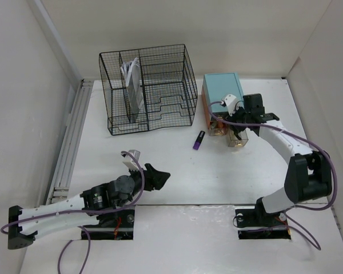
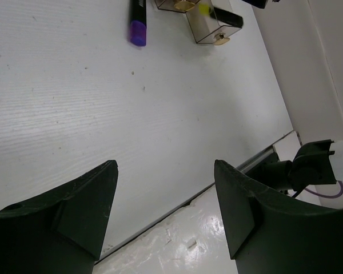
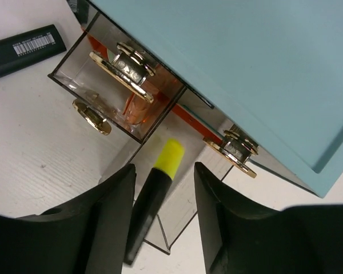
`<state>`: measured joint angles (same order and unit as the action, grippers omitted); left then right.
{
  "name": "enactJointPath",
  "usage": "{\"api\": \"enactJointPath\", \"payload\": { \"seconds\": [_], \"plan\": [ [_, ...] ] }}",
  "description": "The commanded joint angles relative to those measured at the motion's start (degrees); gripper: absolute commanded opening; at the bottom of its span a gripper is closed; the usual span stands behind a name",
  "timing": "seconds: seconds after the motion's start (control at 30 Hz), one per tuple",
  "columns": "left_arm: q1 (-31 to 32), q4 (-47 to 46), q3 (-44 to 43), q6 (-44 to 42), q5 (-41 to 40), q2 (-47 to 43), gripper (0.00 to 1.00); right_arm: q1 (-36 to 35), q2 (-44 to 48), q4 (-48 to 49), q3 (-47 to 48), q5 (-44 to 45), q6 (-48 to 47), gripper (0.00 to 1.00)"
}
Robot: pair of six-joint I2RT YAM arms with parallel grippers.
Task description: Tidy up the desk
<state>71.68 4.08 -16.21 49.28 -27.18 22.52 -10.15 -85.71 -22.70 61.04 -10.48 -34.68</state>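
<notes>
The white desk [image 1: 246, 171] holds a teal drawer box [image 1: 223, 88] at the back right with two smoky drawers pulled out. A black highlighter with a yellow cap [image 3: 160, 182] lies in the lower open drawer [image 3: 177, 211]. My right gripper [image 3: 164, 168] hangs open over that drawer, its fingers either side of the highlighter, with a gap on the right side. A purple-capped marker [image 1: 199, 140] lies on the desk left of the drawers; it also shows in the left wrist view [image 2: 138, 23]. My left gripper [image 2: 166, 165] is open and empty, raised near the desk's front edge [image 1: 160, 176].
A black wire-mesh organizer [image 1: 148, 88] stands at the back left with white items [image 1: 131, 80] in one slot. The upper drawer [image 3: 103, 91] holds something orange. Gold knobs [image 3: 234, 151] stick out of the drawer fronts. White walls border the desk.
</notes>
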Motion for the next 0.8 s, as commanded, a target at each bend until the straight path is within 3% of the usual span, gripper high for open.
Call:
{"api": "enactJointPath", "payload": {
  "seconds": [0.0, 0.07, 0.13, 0.17, 0.2, 0.27, 0.3, 0.4, 0.53, 0.77],
  "plan": [
    [0.39, -1.62, -2.07, -0.94, 0.11, -0.55, 0.65, 0.31, 1.6, 0.55, 2.77, -0.15, 0.22, 0.52],
    [0.39, -1.62, -2.07, -0.94, 0.11, -0.55, 0.65, 0.31, 3.44, 0.03, 2.77, -0.76, 0.22, 0.52],
    [0.39, -1.62, -2.07, -0.94, 0.11, -0.55, 0.65, 0.31, 5.19, -0.76, 3.39, -2.17, 0.22, 0.45],
    [0.39, -1.62, -2.07, -0.94, 0.11, -0.55, 0.65, 0.31, 5.2, -1.38, 3.91, -5.05, -0.39, 0.38],
    [0.39, -1.62, -2.07, -0.94, 0.11, -0.55, 0.65, -1.0, 5.99, -3.04, 3.92, -6.64, -1.87, 0.2],
    [0.39, -1.62, -2.07, -0.94, 0.11, -0.55, 0.65, -2.76, 6.0, -6.37, 4.71, -10.5, -5.73, 0.11],
    [0.39, -1.62, -2.07, -0.94, 0.11, -0.55, 0.65, -5.38, 5.13, -10.57, 5.49, -14.79, -8.28, 0.11],
    [0.39, -1.62, -2.07, -0.94, 0.11, -0.55, 0.65, -10.66, 3.54, -14.12, 4.89, -16.77, -17.16, 0.14],
    [0.39, -1.0, -2.07, -0.41, 0.11, -0.55, 0.65, -20.67, 0.46, -16.76, 3.57, -13.08, -28.4, 0.25],
    [0.39, 2.42, -1.55, 0.11, -0.42, -5.2, 0.65, -25.62, -5.42, -12.72, 3.91, -4.39, -38.09, 0.39]
  ]
}}
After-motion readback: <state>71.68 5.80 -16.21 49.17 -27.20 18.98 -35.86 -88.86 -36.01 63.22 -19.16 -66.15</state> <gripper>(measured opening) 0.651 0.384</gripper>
